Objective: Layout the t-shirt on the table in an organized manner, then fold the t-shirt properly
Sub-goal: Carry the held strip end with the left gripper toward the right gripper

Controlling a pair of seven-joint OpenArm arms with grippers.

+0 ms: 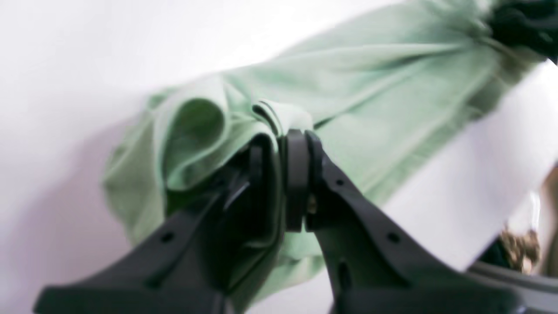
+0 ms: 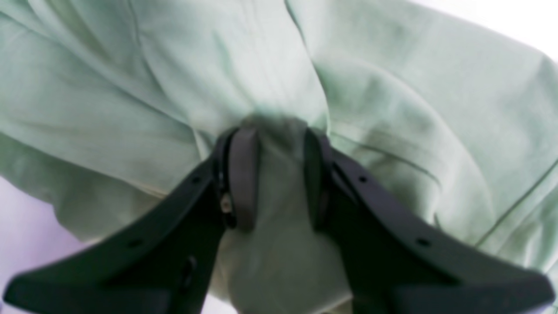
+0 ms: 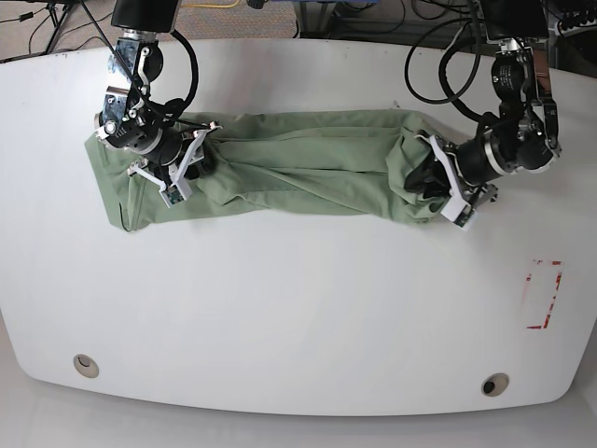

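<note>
- T-shirt (image 3: 298, 163): lying across the far half of the bench (image 3: 298, 308), folded into a long narrow band, creased along its length, bulk gathered at both ends.
- Already laid out, sides folded in lengthwise, sleeves and collar not told apart in the base view; one end of the band now being folded over.
- Left gripper (image 1: 283, 139): clamped on a thin doubled edge of the cloth, jaws nearly touching, fabric pinched between them; at the band's end toward the red-outlined mark (image 3: 544, 294).
- Right gripper (image 2: 274, 144): closed on a thicker wad of fabric, jaws standing apart around it; about a third of the way in from the opposite end of the band.
- Cloth between the two grippers appears pulled fairly taut, judging by the lengthwise creases.
- Remaining, by judgement: finishing the crosswise folding of the band, then tidying it. Task at a late stage.
- Bench otherwise: two grommet holes (image 3: 86, 365) along the near edge, well apart from the cloth.
</note>
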